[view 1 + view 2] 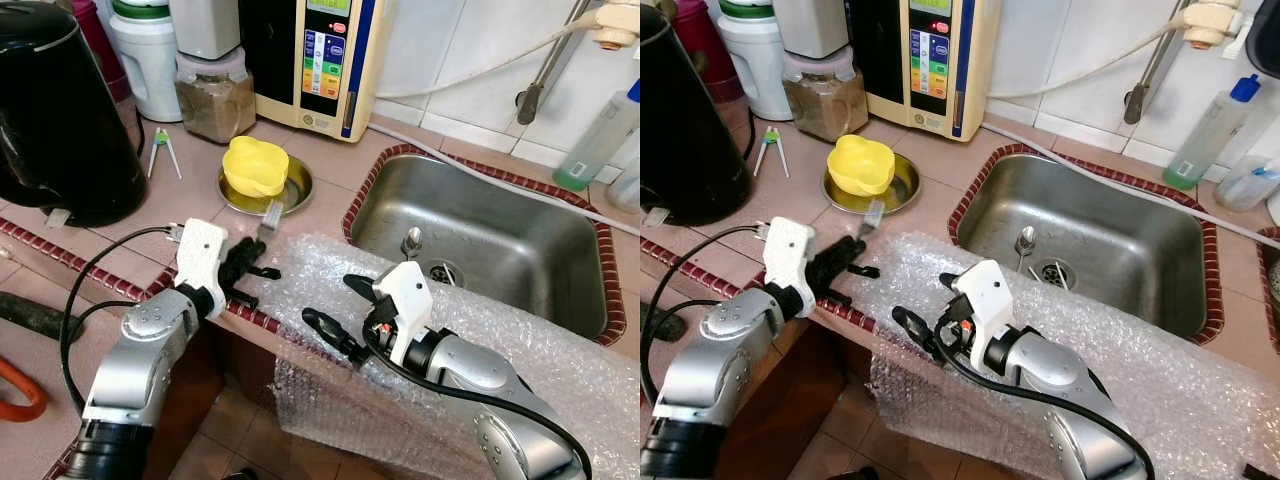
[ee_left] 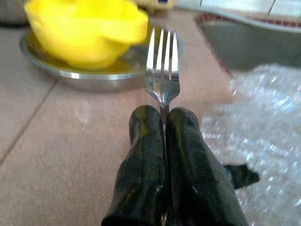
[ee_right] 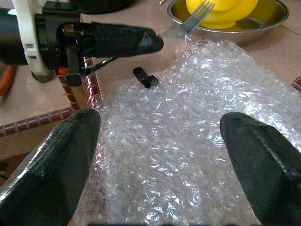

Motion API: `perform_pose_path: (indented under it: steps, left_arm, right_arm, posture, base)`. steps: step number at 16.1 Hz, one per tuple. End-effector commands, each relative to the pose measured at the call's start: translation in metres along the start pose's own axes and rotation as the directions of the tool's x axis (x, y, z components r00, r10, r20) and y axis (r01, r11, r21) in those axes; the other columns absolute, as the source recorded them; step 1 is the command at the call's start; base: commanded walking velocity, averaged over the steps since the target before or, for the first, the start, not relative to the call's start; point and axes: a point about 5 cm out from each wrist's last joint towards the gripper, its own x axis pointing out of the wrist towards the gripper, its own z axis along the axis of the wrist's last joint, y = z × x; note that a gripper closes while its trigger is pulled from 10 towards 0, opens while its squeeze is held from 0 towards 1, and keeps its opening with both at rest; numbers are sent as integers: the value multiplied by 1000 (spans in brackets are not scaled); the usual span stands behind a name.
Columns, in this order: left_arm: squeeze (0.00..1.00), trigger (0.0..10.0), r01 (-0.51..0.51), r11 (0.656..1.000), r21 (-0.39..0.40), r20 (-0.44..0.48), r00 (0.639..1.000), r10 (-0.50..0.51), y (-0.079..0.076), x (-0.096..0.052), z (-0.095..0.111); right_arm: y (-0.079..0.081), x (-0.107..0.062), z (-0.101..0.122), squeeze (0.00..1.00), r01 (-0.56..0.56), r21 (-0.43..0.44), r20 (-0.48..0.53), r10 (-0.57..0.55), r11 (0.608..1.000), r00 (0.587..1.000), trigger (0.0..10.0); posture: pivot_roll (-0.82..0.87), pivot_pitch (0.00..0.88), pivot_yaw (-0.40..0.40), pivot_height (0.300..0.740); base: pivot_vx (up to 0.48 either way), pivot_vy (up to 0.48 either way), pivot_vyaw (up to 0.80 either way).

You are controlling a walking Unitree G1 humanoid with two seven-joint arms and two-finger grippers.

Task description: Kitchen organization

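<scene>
My left gripper (image 1: 254, 247) is shut on the handle of a steel fork (image 1: 268, 218) at the counter's front edge. The fork's tines (image 2: 162, 52) point at a steel bowl (image 1: 297, 192) that holds a yellow lobed cup (image 1: 255, 165). The tines end just over the bowl's rim. My right gripper (image 1: 337, 304) stands open low over a sheet of bubble wrap (image 1: 490, 350), to the right of the left gripper. Nothing lies between its fingers (image 3: 56, 160). The wrap covers the counter in front of the sink and hangs over the edge.
A steel sink (image 1: 510, 250) lies behind the wrap. A black kettle (image 1: 60, 110) stands far left. A jar of brown powder (image 1: 215, 95), a white container (image 1: 150, 55) and a water purifier (image 1: 315, 60) line the back. Green tongs (image 1: 160, 150) lie near the jar.
</scene>
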Motion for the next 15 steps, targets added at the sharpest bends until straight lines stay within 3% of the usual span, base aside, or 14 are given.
perform_pose_path:
  steps: [1,5,7,9,13,15]
  left_arm:
    - [0,0,-6,1000,23,43,999,5,-1,-1,7]
    - [0,0,-14,999,31,143,990,10,-5,2,22]
    - [0,0,10,999,51,175,984,-18,-9,4,28]
    - [0,0,0,999,53,211,977,-11,-9,6,35]
    - [0,0,-50,994,97,306,952,18,-3,7,53]
    - [0,0,4,995,101,334,942,-37,-9,10,59]
  right_arm:
    - [-1,0,3,0,-7,-22,7,7,1000,1000,10000]
    - [-6,0,5,0,32,-30,24,-31,999,999,10000]
    - [-22,2,27,0,166,2,168,-164,986,972,10000]
    - [-35,1,36,0,238,29,219,-239,971,946,10000]
    - [-47,5,42,0,289,106,268,-307,952,913,10000]
    - [-45,11,47,0,268,170,306,-310,948,900,10000]
  posture:
    - [55,116,-61,740]
    - [52,115,-60,740]
    - [51,113,-61,740]
    - [58,111,-61,740]
    - [56,107,-61,740]
    - [55,105,-59,740]
  base:
    - [0,0,0]
    - [0,0,0]
    - [0,0,0]
    - [0,0,0]
    - [0,0,0]
    - [0,0,0]
